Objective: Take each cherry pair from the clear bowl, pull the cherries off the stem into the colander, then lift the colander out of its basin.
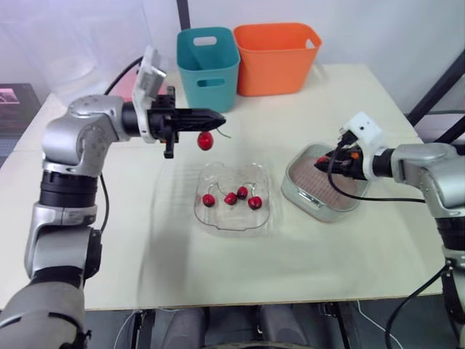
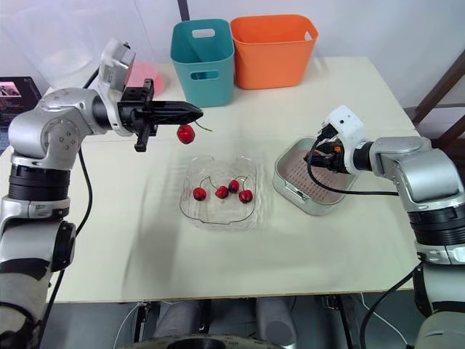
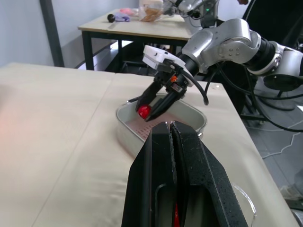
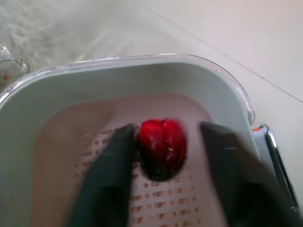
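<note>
Left gripper: its two black fingers (image 3: 163,161) are pressed together, no gap between them; the gripper (image 1: 216,116) reaches out level over the table (image 1: 131,240), behind the clear bowl.
Left gripper's load: one hanging cherry (image 1: 205,140), dark red and glossy, dangles just under the fingertips, in the air above the bowl's far edge; a thin stem (image 1: 224,134) curls out beside it.
Right gripper: fingers part-way apart; the gripper (image 2: 314,158) points down into the colander.
Right gripper's contact: a loose cherry (image 4: 162,147) sits between the fingers, touching one finger (image 4: 113,165), with a clear gap to the other; no firm pinch.
Loose cherry's look: deep red, shiny, with a slight crease down the middle, just above the perforated floor.
Colander: pinkish, with rows of small holes (image 4: 156,203), seated inside its basin (image 1: 299,195) to the robot's right of the bowl.
Clear bowl: see-through, rounded square (image 1: 234,220), at the middle of the table.
Cherries in bowl: four red ones in a loose cluster (image 1: 242,192), with thin stems arching over them.
Background: a teal bin (image 1: 208,65) and an orange bin (image 1: 276,58) stand side by side at the table's far edge.
</note>
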You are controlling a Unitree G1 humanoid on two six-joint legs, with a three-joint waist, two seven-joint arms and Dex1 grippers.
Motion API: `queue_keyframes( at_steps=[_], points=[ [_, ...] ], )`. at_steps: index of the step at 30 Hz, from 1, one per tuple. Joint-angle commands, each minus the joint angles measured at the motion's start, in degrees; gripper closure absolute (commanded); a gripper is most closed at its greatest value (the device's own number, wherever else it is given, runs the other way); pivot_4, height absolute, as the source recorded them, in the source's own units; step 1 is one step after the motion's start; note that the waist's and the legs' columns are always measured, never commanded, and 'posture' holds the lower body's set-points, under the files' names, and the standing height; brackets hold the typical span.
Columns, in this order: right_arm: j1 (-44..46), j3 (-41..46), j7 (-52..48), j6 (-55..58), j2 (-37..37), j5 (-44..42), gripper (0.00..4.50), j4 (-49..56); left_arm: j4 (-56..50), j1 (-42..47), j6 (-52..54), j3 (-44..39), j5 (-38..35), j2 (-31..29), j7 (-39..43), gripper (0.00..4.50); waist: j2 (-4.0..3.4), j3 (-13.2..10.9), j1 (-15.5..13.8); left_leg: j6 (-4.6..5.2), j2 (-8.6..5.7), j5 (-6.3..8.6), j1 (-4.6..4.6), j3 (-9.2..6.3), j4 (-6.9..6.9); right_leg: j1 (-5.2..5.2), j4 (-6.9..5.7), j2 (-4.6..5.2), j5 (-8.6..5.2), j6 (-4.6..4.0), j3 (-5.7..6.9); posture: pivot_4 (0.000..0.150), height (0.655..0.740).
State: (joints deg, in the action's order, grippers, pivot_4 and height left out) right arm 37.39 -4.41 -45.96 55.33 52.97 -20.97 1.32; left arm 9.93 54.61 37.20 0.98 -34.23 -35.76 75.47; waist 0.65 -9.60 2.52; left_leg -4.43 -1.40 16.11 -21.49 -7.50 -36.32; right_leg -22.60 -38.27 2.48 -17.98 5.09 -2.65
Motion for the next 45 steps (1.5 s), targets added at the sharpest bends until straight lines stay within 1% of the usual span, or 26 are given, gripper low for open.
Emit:
queue_keyframes(
  at_steps=[1,6,9,10,14,17,20,24,31,38,45],
  points=[
    [2.3,1.9,-0.7,-0.2,1.0,0.3,0.23,0.8,-2.1,0.2,0.0,-1.2,-0.5,-0.8,0.1,4.5,0.0,0.0,0.0,0.0,0.0,0.0,0.0,0.0,0.0,0.0,0.0,0.0,0.0,0.0,0.0,0.15,0.74],
    [7.0,5.3,-1.8,3.4,0.3,-3.3,0.23,2.4,-1.9,0.6,0.5,-1.8,-1.1,-0.8,-0.2,4.5,0.0,0.0,0.1,0.0,0.0,0.0,0.0,0.0,0.0,0.0,0.02,0.01,0.0,0.0,0.0,0.15,0.74],
    [10.9,9.2,-3.5,9.5,-3.3,-11.2,0.23,6.0,-1.1,2.5,2.1,-3.1,-2.7,-0.8,-0.3,4.5,0.0,0.0,0.1,0.0,0.02,0.0,0.01,0.0,0.05,-0.02,0.01,-0.02,0.0,0.0,0.0,0.15,0.74],
    [12.1,10.0,-3.4,11.7,-5.2,-13.9,0.11,7.7,-0.9,3.4,2.8,-3.6,-3.4,-0.8,-0.3,4.5,0.0,0.0,0.2,0.0,0.04,0.0,0.01,-0.01,0.05,-0.02,0.01,-0.03,0.0,0.0,0.0,0.15,0.74],
    [14.9,12.1,-1.4,19.5,-14.7,-23.7,0.11,13.2,-0.9,6.1,5.5,-4.9,-5.8,-0.8,-0.3,4.5,0.0,0.0,0.1,0.0,0.13,0.0,0.01,-0.15,0.07,-0.01,0.0,-0.07,0.0,-0.01,0.09,0.15,0.74],
    [16.6,13.3,2.6,22.5,-22.3,-27.8,0.11,13.7,-1.3,7.0,6.4,-5.0,-6.5,-0.8,-0.3,4.5,-0.01,0.0,0.1,-0.01,0.1,0.0,0.0,-0.25,0.06,0.0,-0.01,0.0,0.0,-0.01,0.11,0.15,0.74],
    [17.9,14.2,7.2,23.4,-28.7,-29.3,0.11,12.5,-1.7,6.8,6.1,-4.8,-6.1,-0.8,-0.5,4.5,-0.01,0.0,0.0,-0.01,-0.01,-0.01,-0.02,-0.31,-0.02,0.01,-0.02,0.07,0.0,0.0,0.1,0.15,0.74],
    [19.7,14.3,11.1,23.7,-33.1,-30.4,0.11,11.7,-2.5,6.1,6.4,-5.1,-6.4,-0.8,-0.9,4.5,-0.01,0.0,0.0,-0.03,-0.03,-0.02,-0.01,-0.36,-0.03,0.0,-0.04,0.07,0.01,0.0,0.11,0.15,0.74],
    [21.4,13.6,13.8,22.4,-36.4,-31.3,0.11,9.8,-3.7,5.0,6.5,-5.1,-6.6,-0.3,-1.5,4.5,-0.02,0.0,0.5,-0.03,0.01,-0.02,0.0,-0.34,0.06,-0.09,-0.08,0.07,0.01,0.0,0.09,0.15,0.74],
    [21.8,12.9,15.1,21.3,-38.3,-31.2,0.11,7.9,-3.9,4.5,5.5,-4.9,-6.1,0.3,-1.9,4.5,-0.02,0.0,1.4,-0.04,0.01,-0.03,0.0,-0.33,0.04,-0.1,-0.17,0.06,0.01,0.0,0.09,0.15,0.74],
    [21.8,11.7,16.3,20.1,-39.7,-30.7,0.11,6.5,-3.4,4.5,5.0,-4.9,-5.8,0.9,-2.4,4.5,-0.02,0.0,1.5,-0.04,0.02,-0.03,0.01,-0.33,0.06,-0.14,-0.2,0.07,0.01,0.0,0.07,0.15,0.74]
  ],
)
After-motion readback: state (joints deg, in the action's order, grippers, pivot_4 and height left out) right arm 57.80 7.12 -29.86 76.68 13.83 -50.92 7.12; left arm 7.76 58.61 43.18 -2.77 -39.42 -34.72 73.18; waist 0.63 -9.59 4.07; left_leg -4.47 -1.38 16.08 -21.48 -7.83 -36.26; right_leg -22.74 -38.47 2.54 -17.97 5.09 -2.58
